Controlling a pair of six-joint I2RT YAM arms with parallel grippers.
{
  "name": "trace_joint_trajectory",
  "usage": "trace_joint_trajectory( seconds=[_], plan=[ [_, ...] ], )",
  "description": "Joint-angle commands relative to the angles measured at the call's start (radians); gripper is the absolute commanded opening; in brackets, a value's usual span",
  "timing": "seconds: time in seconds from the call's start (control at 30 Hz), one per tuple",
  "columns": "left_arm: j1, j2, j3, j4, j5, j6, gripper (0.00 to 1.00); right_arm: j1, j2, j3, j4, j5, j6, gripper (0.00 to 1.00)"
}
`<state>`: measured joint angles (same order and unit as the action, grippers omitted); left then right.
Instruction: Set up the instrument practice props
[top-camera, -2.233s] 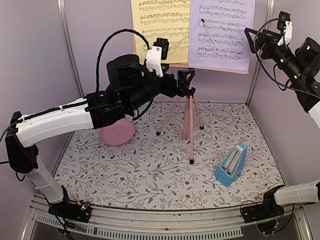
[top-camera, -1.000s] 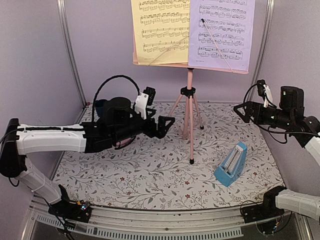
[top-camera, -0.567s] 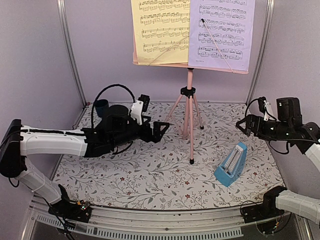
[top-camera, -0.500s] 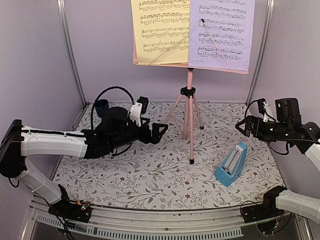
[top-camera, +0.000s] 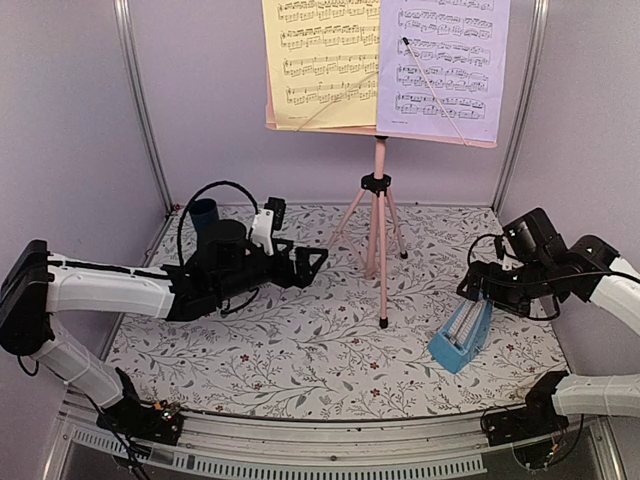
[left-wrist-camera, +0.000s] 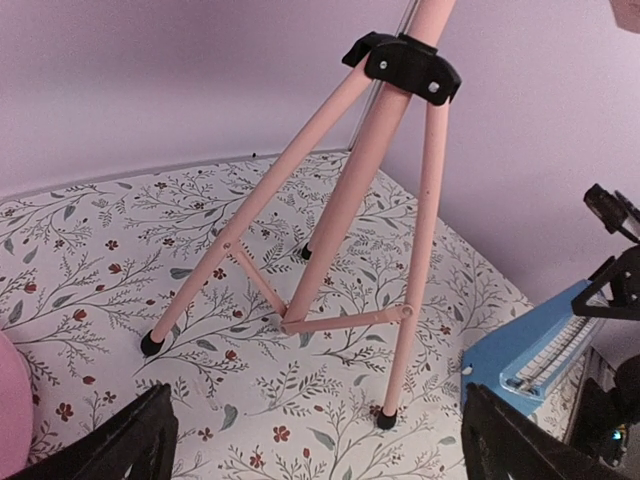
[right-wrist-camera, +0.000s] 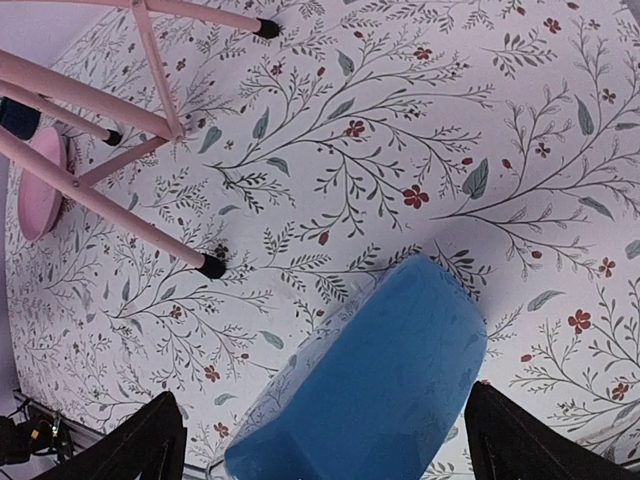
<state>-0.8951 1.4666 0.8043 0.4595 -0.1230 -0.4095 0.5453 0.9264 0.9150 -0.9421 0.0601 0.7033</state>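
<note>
Two sheets of printed music, yellow sheet (top-camera: 322, 62) and lavender sheet (top-camera: 440, 65), side by side on the desk of the pink music stand (top-camera: 379, 190), which stands upright on the floral surface (top-camera: 300, 350). One blue metronome (top-camera: 460, 338), upright, near the stand's front foot on its right side. Right fingers (right-wrist-camera: 150, 440): spread wide, one to each side of the metronome's upper part, not yet pressing it as far as the wrist view shows. Left fingers (left-wrist-camera: 140, 440): spread wide, holding nothing, well above the surface to the left of the stand and aimed at its legs. Dark blue cup (top-camera: 205, 212) further left of the stand, not part of the set. Step in hand, as judged: taking up the metronome. Handling note: the body tapers, so a grip near the tip may slide off; settle lower, centre the body between the fingers, close on the flat faces, lift straight and keep well apart from the stand's front foot. Change since the earlier views: right arm has dropped from above and beyond the metronome onto it; left arm has sunk from the stand's hub and drawn back leftward; stand, sheets and metronome unmoved.
</note>
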Motion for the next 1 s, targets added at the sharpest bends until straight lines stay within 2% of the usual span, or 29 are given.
trace_joint_trajectory(
  seconds=[0.0,0.13,0.27,0.67,0.97],
  plan=[
    [0.017,-0.008,-0.024,0.054,0.016,-0.009,0.99,0.101,0.066,0.017,-0.092,0.133,0.178,0.99],
    [0.019,-0.023,-0.053,0.083,0.007,-0.02,0.99,0.209,0.15,0.053,-0.173,0.222,0.313,0.99],
    [0.025,-0.028,-0.083,0.116,0.003,-0.036,0.99,0.267,0.24,0.111,-0.264,0.304,0.438,0.99],
    [0.041,-0.035,-0.1,0.123,0.006,-0.035,0.99,0.274,0.299,0.122,-0.292,0.405,0.733,0.99],
    [0.051,-0.039,-0.12,0.136,0.009,-0.042,0.99,0.274,0.395,0.204,-0.335,0.479,0.816,0.99]
  ],
)
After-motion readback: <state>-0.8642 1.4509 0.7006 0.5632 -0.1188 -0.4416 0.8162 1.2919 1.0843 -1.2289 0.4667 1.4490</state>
